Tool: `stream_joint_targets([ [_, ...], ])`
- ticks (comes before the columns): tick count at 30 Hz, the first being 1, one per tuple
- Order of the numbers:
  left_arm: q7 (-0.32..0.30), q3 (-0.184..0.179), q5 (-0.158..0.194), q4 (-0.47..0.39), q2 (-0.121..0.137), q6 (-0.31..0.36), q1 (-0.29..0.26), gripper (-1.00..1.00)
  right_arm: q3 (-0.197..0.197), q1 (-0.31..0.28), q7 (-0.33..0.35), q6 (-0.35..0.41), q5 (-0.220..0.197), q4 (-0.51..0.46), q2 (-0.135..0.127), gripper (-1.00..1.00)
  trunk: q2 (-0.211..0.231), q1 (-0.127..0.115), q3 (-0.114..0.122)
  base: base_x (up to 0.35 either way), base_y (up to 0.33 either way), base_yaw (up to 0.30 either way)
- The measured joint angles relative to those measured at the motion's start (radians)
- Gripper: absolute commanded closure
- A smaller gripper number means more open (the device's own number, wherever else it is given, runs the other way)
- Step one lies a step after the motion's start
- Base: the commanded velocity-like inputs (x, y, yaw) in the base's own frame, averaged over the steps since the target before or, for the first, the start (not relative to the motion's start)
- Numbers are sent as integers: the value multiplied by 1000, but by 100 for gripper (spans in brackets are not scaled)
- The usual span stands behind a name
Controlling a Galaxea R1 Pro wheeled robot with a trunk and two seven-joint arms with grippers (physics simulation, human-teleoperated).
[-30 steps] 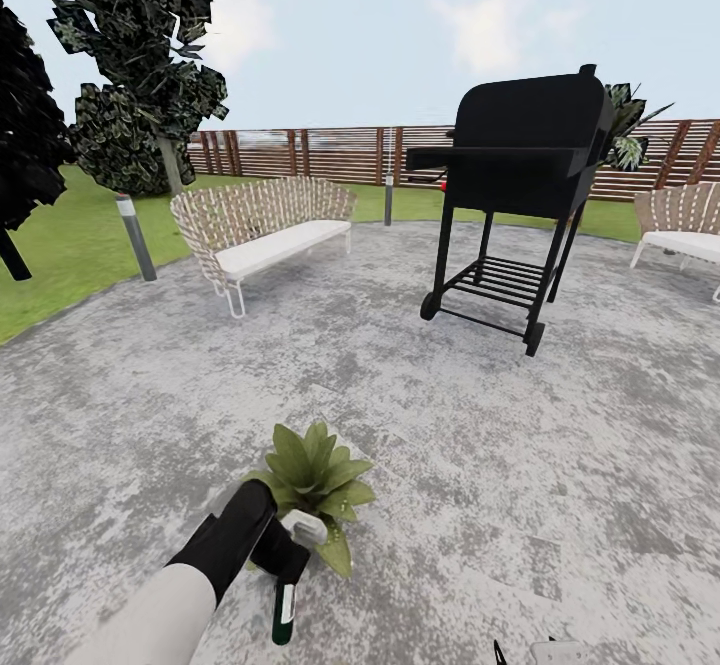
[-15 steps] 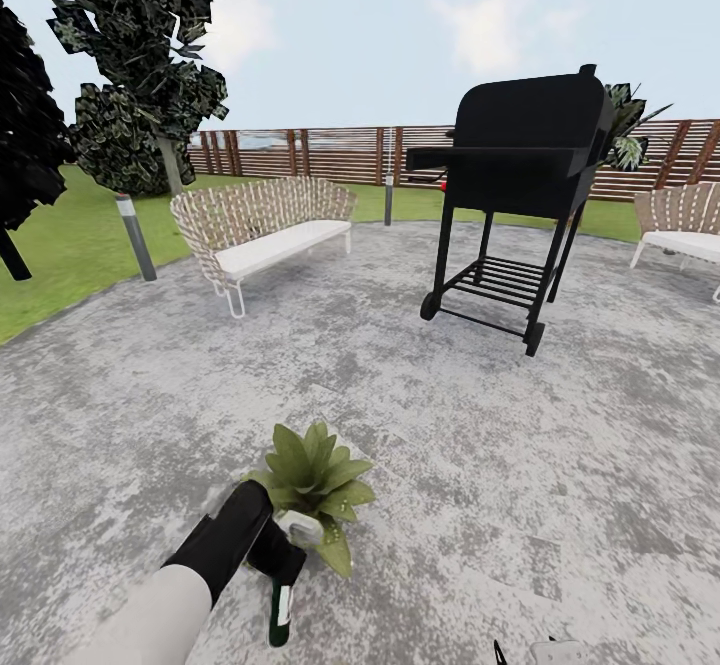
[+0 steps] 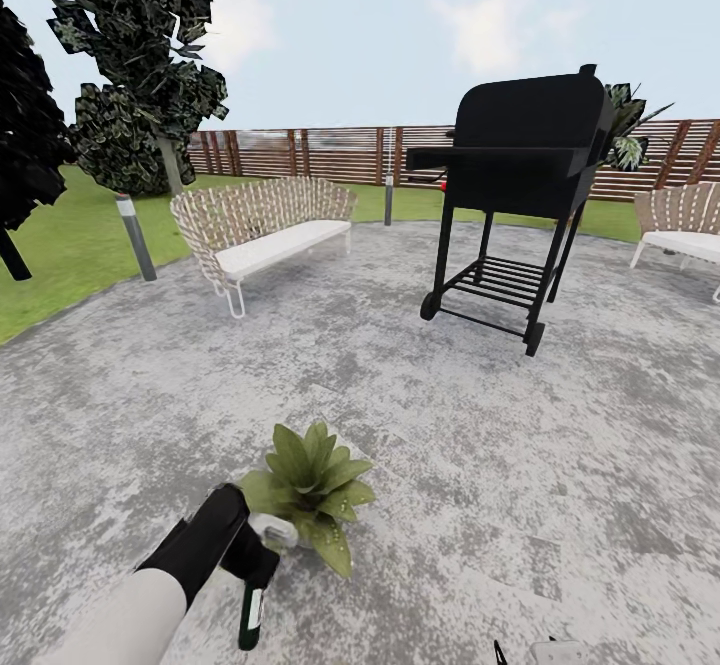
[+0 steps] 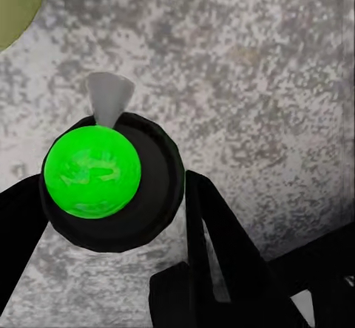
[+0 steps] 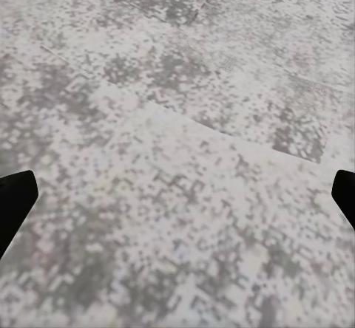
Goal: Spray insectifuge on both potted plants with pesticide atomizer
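Observation:
One potted plant [image 3: 311, 477], a low rosette of broad green leaves, stands on the grey stone patio [image 3: 470, 425] just ahead of me. A few pale specks of insectifuge [image 3: 345, 495] dot its near leaves. My left gripper [image 3: 248, 553] is shut on the pesticide atomizer [image 3: 251, 613], beside the plant's near left. The atomizer's white head [image 3: 271, 530] points at the leaves and its dark green body hangs down. In the left wrist view the atomizer [image 4: 93, 170] sits end-on between the black fingers [image 4: 214, 239]. My right gripper [image 5: 177, 199] hangs open over bare stone.
A black wheeled grill [image 3: 522, 195] stands mid-patio to the right. A wicker bench [image 3: 262, 225] is at the back left and another wicker seat [image 3: 685, 220] at the far right. A bollard lamp [image 3: 135, 237], lawn, trees and a slat fence [image 3: 330, 153] ring the patio.
My left arm has drawn back toward me and to the left with the atomizer in it, a little away from the plant. The view itself has not shifted.

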Motion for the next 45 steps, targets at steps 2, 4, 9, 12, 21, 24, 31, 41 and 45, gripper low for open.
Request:
stream_joint_targets([
  [2,1,-1,-1,0,-34,-1,1,100,0,0,0,0,0,0,0,-100,0,0,0,0,0,0],
  [4,3,-2,-3,0,-74,-2,1,100,0,0,0,0,0,0,0,-100,0,0,0,0,0,0],
  [9,4,-5,-16,1,-92,-7,1,100,0,0,0,0,0,0,0,-100,0,0,0,0,0,0],
  [12,3,-2,-28,7,-59,-11,4,100,0,0,1,0,0,0,0,-100,0,0,0,0,0,0],
  [21,-1,1,0,17,22,-5,7,100,0,0,0,0,0,0,0,-100,0,0,0,0,0,0],
  [24,4,-3,0,18,-38,-6,13,100,0,0,0,0,0,0,0,-100,0,0,0,0,0,0],
  [31,4,-55,-19,14,-99,-10,55,100,0,0,0,0,0,0,0,-100,0,0,0,0,0,0],
  [41,-1,-53,-7,2,7,-8,96,100,0,0,0,0,0,0,0,-100,0,0,0,0,0,0],
  [45,4,-58,3,-27,-45,-5,97,100,0,0,0,0,0,0,0,-100,0,0,0,0,0,0],
])
